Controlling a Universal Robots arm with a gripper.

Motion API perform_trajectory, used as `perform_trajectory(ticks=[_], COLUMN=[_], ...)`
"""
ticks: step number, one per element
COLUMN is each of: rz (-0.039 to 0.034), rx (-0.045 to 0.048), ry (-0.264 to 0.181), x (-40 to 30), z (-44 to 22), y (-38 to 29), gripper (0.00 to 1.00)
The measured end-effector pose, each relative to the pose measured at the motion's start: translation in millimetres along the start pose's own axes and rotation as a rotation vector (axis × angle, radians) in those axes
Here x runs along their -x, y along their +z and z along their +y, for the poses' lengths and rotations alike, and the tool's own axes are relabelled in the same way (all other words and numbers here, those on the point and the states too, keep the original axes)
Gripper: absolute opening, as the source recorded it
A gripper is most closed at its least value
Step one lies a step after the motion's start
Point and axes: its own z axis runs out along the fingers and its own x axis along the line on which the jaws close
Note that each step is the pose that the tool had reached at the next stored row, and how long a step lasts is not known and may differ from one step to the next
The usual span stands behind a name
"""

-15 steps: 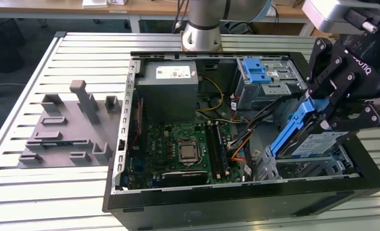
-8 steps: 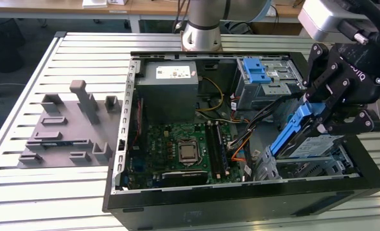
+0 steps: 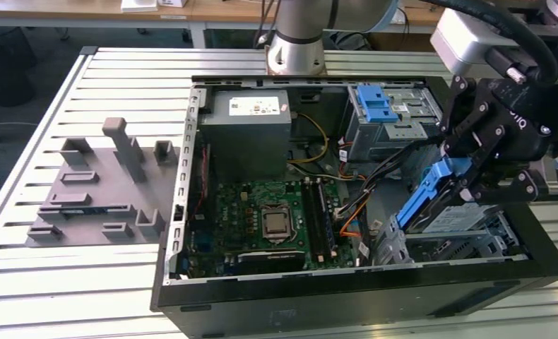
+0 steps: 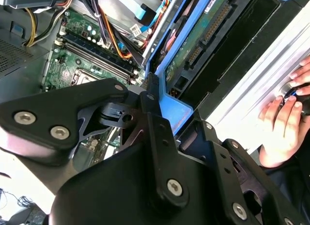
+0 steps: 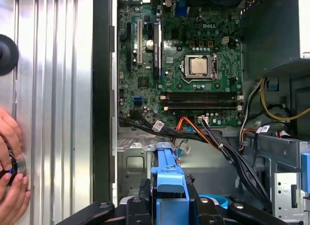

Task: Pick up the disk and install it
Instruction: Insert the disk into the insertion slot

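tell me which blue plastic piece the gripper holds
The one on the tilted disk, at the exterior view's right, clamped in the gripper. The blue latch on the drive cage stands apart, untouched.

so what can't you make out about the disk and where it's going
- Exterior view: the gripper covers the upper end of the disk.
- Same view: the disk hides the inside of the drive cage beneath it.
- First wrist view: the hand is cut off by the edge and covers most of what it holds.
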Motion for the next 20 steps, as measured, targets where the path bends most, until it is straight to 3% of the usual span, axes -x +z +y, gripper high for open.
perform_trajectory(ticks=[4,12,20], rz=[0.0,0.0002,0.0001], rx=[0.0,0.0,0.0], ry=[0.0,0.0,0.0], x=[-0.1,-0.2,-0.4], z=[-0.2,-0.2,-0.5], y=[4.1,5.1,10.7], gripper=[0.37,0.37,0.37])
